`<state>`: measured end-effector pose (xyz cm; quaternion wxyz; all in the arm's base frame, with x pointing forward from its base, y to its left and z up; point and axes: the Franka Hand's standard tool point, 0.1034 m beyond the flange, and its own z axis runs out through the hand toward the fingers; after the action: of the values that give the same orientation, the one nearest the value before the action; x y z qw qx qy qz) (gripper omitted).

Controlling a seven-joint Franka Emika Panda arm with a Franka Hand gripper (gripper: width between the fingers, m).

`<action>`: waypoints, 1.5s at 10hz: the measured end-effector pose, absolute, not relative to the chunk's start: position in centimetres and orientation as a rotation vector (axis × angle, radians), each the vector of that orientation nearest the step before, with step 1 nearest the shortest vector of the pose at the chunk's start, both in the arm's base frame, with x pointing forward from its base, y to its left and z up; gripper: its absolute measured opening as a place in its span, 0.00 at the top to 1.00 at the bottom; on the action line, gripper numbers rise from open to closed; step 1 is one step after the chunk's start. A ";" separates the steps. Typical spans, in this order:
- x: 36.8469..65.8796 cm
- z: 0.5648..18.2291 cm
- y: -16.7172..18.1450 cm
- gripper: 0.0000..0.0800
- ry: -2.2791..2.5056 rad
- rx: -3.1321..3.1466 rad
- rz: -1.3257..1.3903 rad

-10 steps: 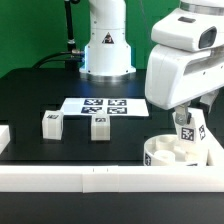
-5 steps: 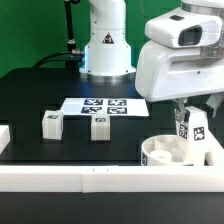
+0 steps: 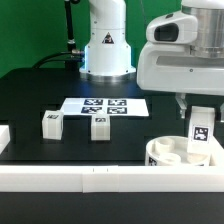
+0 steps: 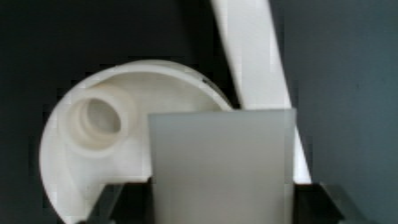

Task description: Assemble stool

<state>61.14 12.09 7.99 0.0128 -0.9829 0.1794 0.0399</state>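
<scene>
The round white seat disc lies at the exterior view's lower right, against the front border bar. My gripper is shut on a white stool leg with a square tag and holds it upright over the disc's right side. In the wrist view the held leg fills the foreground between my dark fingers, with the seat disc and one of its holes beyond it. Two more tagged legs stand on the black table at the exterior view's left and centre.
The marker board lies flat behind the two loose legs. A long white border bar runs along the table's front edge, with a short one at the exterior view's left. The robot base stands at the back.
My gripper has moved toward the exterior view's right with the leg in it. The leg now hangs straighter over the disc's right side. The disc has shifted and turned slightly; the two loose legs have not moved.
</scene>
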 end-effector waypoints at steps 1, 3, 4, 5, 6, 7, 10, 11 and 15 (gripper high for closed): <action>61.1 8.0 12.3 0.58 0.705 -3.034 0.127; 61.1 8.0 12.6 0.58 0.994 -2.946 0.139; 61.1 8.0 12.6 0.58 1.137 -2.893 0.145; 61.1 8.0 12.6 0.58 1.288 -2.824 0.147; 61.4 8.0 12.5 0.58 1.487 -2.691 0.136; 61.4 8.0 12.5 0.58 1.672 -2.556 0.127; 61.9 8.0 12.5 0.58 2.084 -2.153 0.124; 62.1 7.9 12.6 0.58 2.220 -1.981 0.113; 62.4 8.0 12.7 0.58 2.490 -1.571 0.153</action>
<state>62.43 12.72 8.05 0.0966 -0.5305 0.8406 0.0517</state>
